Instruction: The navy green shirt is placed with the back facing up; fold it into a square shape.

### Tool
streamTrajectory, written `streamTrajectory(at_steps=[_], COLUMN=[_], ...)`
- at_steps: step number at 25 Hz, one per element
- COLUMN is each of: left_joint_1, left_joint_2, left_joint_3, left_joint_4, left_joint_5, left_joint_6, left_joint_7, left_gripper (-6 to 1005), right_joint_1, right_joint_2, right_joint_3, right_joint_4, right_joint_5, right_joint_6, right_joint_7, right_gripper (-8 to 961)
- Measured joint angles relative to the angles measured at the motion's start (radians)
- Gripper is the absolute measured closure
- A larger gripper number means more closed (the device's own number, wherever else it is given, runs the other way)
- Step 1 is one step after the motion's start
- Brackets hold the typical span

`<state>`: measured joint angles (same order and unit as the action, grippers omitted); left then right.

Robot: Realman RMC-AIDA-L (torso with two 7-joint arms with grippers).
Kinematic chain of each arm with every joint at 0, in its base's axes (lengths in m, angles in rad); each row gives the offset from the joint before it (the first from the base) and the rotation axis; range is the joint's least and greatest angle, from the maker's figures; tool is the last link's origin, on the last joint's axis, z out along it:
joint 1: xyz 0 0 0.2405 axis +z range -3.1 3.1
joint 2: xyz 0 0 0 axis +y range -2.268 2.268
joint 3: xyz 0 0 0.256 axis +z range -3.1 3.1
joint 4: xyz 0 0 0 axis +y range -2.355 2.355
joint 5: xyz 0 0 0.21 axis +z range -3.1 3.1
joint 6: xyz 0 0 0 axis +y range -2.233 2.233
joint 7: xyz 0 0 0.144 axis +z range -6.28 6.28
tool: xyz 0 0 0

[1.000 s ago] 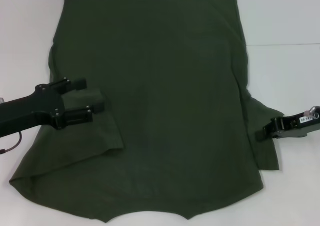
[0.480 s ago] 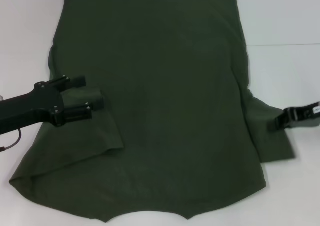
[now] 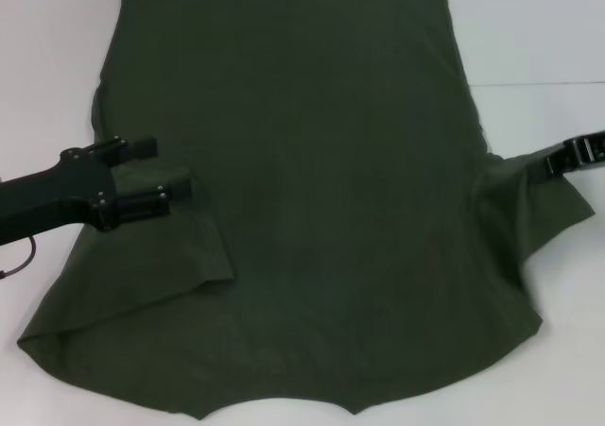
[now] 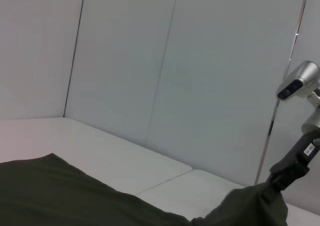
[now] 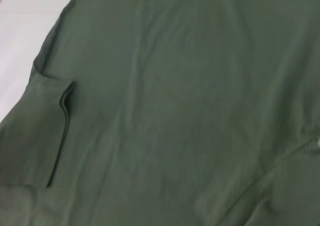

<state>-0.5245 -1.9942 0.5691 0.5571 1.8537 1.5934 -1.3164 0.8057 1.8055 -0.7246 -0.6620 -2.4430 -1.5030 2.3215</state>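
The navy green shirt [image 3: 312, 190] lies spread on the white table [image 3: 539, 29], hem at the far side. Its left sleeve [image 3: 180, 247] is folded in over the body. My left gripper [image 3: 168, 169] hovers well above that sleeve, jaws apart, holding nothing. My right gripper [image 3: 553, 164] is shut on the right sleeve [image 3: 529, 218] and holds it lifted and stretched out to the right. The left wrist view shows that gripper [image 4: 282, 178] pinching the raised fabric [image 4: 250, 206]. The right wrist view looks down on the shirt [image 5: 190, 95].
Bare white table shows to the left [image 3: 47, 86] and right [image 3: 558, 67] of the shirt. A seam in the tabletop [image 3: 539, 84] runs at the right. White wall panels [image 4: 200, 75] stand behind the table.
My right gripper has moved right and away from me with the right sleeve, pulling it open from a tucked fold. My left gripper has drawn back slightly to the left.
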Motion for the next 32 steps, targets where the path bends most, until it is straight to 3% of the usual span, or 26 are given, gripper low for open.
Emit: streamTrajectory(at_steps=[7, 16, 23, 27, 32], left_joint_1=[0.008, 0.010, 0.012, 0.012, 0.008], left_joint_2=[-0.008, -0.009, -0.009, -0.007, -0.004], left_joint_3=[-0.006, -0.040, -0.040, -0.040, -0.040], left_joint_4=[0.040, 0.044, 0.044, 0.044, 0.044], left_joint_5=[0.000, -0.001, -0.001, -0.001, -0.001], left_joint_6=[0.000, 0.009, 0.010, 0.009, 0.008], left_joint_7=[-0.031, -0.039, -0.040, -0.040, -0.040], left_gripper=[78, 79, 79, 79, 79], right_joint_1=[0.062, 0.170, 0.233, 0.257, 0.275], right_joint_2=[0.015, 0.065, 0.101, 0.122, 0.143], right_joint_3=[-0.004, -0.026, -0.149, -0.165, -0.154], right_joint_4=[-0.019, 0.008, 0.089, 0.147, 0.178], right_joint_5=[-0.030, -0.089, -0.102, -0.105, -0.096], right_joint_6=[0.000, 0.000, 0.091, 0.139, 0.161], right_joint_7=[-0.036, -0.018, 0.110, 0.119, 0.120], right_gripper=[887, 864, 845, 835, 658])
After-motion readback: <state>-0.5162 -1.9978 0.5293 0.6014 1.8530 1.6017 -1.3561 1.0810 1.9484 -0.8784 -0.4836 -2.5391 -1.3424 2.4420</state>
